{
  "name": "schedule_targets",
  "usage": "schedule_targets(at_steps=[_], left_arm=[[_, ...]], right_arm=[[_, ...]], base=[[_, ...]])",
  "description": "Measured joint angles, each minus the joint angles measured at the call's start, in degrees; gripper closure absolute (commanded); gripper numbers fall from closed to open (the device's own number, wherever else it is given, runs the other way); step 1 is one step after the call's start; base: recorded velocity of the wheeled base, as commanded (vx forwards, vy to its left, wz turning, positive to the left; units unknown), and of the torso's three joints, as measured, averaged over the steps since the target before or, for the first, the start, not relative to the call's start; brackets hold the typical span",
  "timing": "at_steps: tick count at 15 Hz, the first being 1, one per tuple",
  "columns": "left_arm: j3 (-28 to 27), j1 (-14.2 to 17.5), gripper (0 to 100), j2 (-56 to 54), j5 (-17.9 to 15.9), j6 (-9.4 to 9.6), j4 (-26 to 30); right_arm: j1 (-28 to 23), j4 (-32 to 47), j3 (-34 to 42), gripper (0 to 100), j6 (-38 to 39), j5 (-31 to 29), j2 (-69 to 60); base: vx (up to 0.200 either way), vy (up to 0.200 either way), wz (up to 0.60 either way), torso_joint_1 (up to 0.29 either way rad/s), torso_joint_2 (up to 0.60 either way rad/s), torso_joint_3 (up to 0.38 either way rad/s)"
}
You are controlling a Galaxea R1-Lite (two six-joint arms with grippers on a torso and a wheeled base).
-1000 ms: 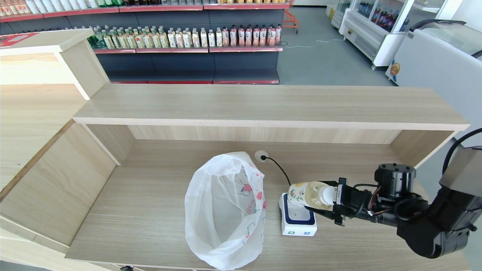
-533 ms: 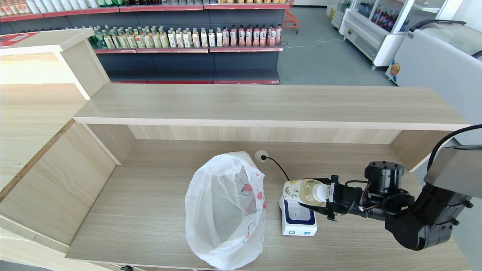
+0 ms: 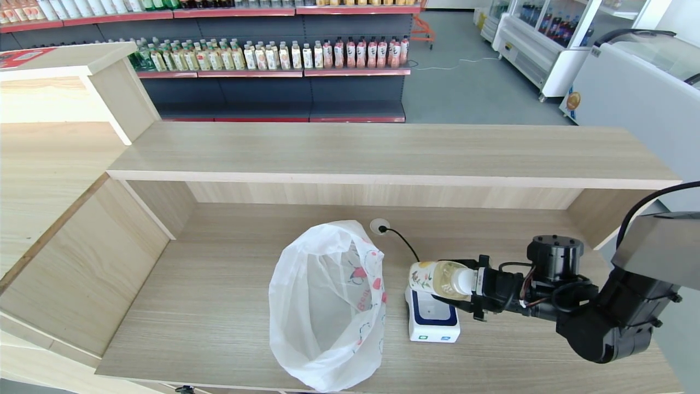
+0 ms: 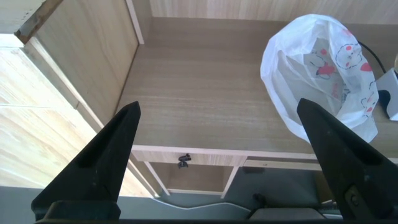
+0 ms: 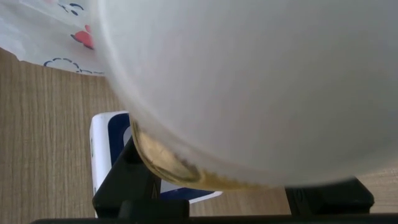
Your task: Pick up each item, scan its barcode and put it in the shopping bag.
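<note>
The right pincer [image 3: 449,285] pinches the bottle [image 3: 433,277], which lies sideways just above the scanner [image 3: 432,324], beside the open bag [image 3: 325,306] on the desk [image 3: 219,306]. The left pincer [image 4: 219,111] is spread wide above the desk's front edge.

The bag [image 3: 327,306] is thin, milky white and see-through, printed with red and pink blobs and thin dark outline drawings. The bottle [image 3: 435,276] holds pale yellow liquid; its cap [image 3: 465,282] is white, and its cream label carries small orange and green flowers. The scanner [image 3: 435,331] is white with a dark blue panel, and its cable [image 3: 406,244] is black. The table [image 3: 208,306] is pale, fine-grained wood. The right claw [image 3: 444,280] and the left claw [image 4: 217,109] are black.
</note>
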Motion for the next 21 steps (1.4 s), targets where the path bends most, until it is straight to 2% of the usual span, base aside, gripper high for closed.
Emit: schedule_targets(at_steps=[7, 9, 11, 13, 15, 18, 21], left_arm=[[0.0, 0.0, 0, 0.0, 0.0, 0.02, 0.0], [0.0, 0.0, 0, 0.0, 0.0, -0.01, 0.0], [0.0, 0.0, 0, 0.0, 0.0, -0.04, 0.0], [0.0, 0.0, 0, 0.0, 0.0, -0.04, 0.0], [0.0, 0.0, 0, 0.0, 0.0, -0.04, 0.0], [0.0, 0.0, 0, 0.0, 0.0, -0.04, 0.0], [0.0, 0.0, 0, 0.0, 0.0, 0.00, 0.0]], right_arm=[[-0.3, 0.6, 0.5, 100, 1.8, 0.8, -2.8], [-0.2, 0.4, 1.5, 100, 10.0, 1.3, -6.8], [0.6, 1.6, 3.0, 100, 25.8, -1.8, -12.6], [3.3, 9.8, 3.6, 100, 41.7, -8.9, -19.6], [6.6, 22.7, 2.7, 100, 51.7, -15.9, -25.6], [8.9, 23.9, 1.2, 100, 57.2, -17.5, -29.0], [9.4, 24.1, 0.2, 100, 58.5, -17.5, -29.1]], base=[[0.000, 0.000, 0.00, 0.000, 0.00, 0.000], [0.000, 0.000, 0.00, 0.000, 0.00, 0.000], [0.000, 0.000, 0.00, 0.000, 0.00, 0.000], [0.000, 0.000, 0.00, 0.000, 0.00, 0.000], [0.000, 0.000, 0.00, 0.000, 0.00, 0.000], [0.000, 0.200, 0.00, 0.002, 0.00, 0.002], [0.000, 0.200, 0.00, -0.004, -0.01, 0.002]])
